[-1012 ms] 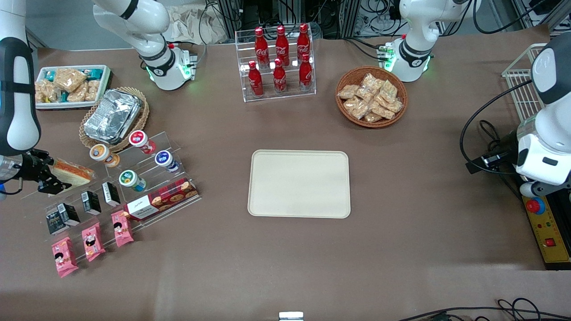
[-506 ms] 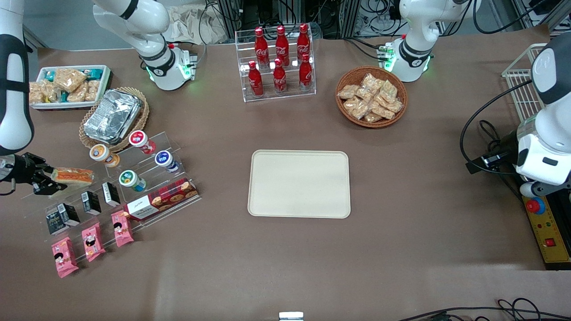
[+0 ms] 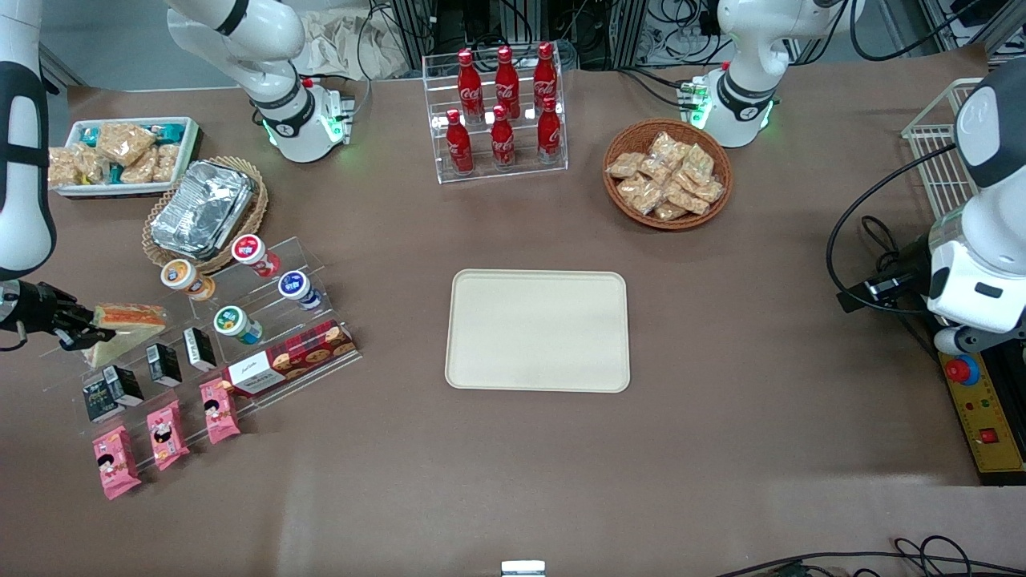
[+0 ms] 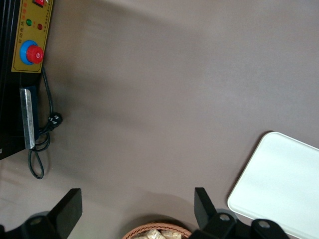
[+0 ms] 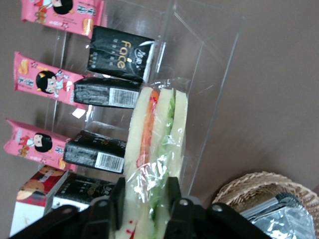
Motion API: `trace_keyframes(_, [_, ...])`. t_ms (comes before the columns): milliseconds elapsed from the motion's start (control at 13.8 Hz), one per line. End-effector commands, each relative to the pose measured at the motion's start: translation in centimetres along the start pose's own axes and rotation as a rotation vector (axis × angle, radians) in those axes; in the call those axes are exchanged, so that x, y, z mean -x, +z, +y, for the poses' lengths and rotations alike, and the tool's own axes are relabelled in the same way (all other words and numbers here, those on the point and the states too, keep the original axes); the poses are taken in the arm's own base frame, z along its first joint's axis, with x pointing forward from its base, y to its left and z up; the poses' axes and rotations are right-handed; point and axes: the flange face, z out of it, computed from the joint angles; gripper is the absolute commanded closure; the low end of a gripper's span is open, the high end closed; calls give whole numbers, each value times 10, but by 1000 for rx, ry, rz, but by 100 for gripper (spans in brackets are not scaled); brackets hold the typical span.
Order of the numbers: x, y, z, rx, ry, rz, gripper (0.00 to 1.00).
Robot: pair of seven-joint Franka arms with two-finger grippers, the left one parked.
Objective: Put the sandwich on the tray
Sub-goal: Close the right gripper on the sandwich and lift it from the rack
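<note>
The right arm's hand (image 3: 80,328) is clamped on the small triangular sandwich in clear plastic wrap (image 3: 120,327), out at the working arm's end of the table, just above the clear acrylic tiered display stand (image 3: 200,336). From the wrist, the black fingers (image 5: 117,201) pinch the sandwich (image 5: 154,159) across its bread faces, the orange and green filling edge showing between them. It hangs over the stand's top step, with the small black cartons (image 5: 119,57) and pink snack packets (image 5: 47,82) on the lower steps.

The large flat cream-beige rectangular tray (image 3: 537,330) sits bare at mid-table, well apart from the load, toward the parked arm's end. So the carry is the job now, by my reading. Best to lift clear of the acrylic lip first, since the wrap could snag there, then travel level across. The grip looks narrow on a soft wedge, so a gentle pace should stop it swinging. Come in low over the tray's middle and let go only once it rests flat.
</note>
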Motion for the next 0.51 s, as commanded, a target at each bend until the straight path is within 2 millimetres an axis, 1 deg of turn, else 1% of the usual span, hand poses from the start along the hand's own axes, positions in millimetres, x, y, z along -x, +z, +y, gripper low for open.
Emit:
trace_keyframes(0, [-6,-5,-5,-17,-54,7,66])
trace_keyframes(72, [-8,-12,-5,-22,-66,20,66])
trace_keyframes(217, [-8,-17,-7,-24,-76,21,66])
trace_keyframes(289, [-7,-24,-9,-27,-93,26,66])
trace_keyframes(361, [-8,-37,-13,-29,-106,28,66])
trace_keyframes(434, [-7,-54,-22,-29,-121,22,66])
